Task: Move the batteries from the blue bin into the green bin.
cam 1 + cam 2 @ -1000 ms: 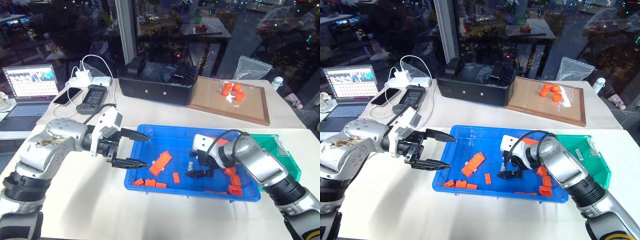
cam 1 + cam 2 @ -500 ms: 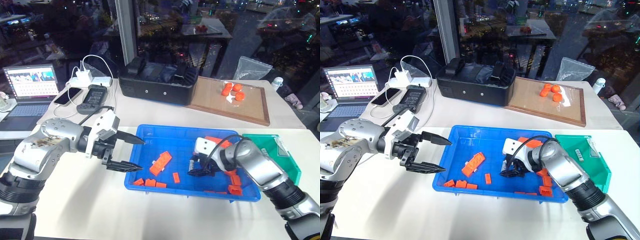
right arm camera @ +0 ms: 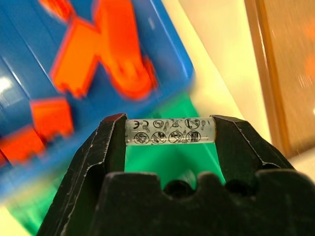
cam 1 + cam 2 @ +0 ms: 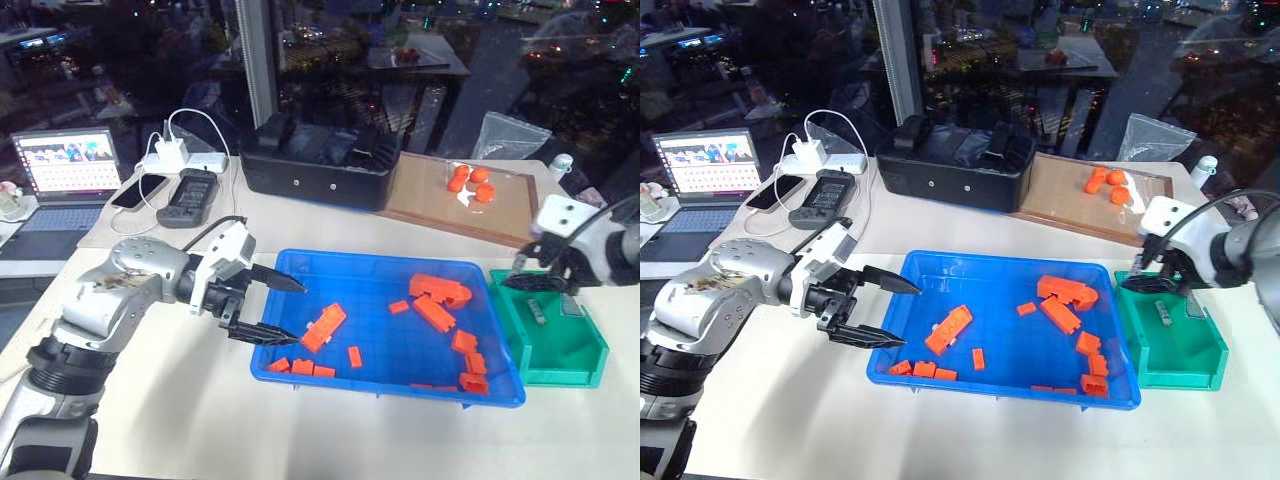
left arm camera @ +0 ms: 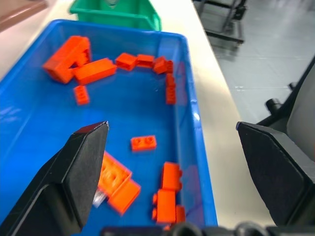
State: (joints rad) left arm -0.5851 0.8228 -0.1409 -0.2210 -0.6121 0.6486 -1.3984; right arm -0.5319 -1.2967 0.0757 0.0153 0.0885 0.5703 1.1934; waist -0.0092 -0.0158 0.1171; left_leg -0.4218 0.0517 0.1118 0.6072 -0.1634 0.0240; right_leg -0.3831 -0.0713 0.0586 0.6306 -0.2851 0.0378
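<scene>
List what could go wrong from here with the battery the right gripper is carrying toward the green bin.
1. The right gripper pinches the battery only by its two ends, so it might slip or pivot out before release.
2. The gripper hangs near the green bin's edge beside the blue bin; an early release could bounce the battery off the rim onto the table.
3. A battery already lies in the green bin; the new one may strike it.

Silver metal arms, scuffed a bit on the left. White wrist blocks, black cables. Pointy black-fingered left tool.
</scene>
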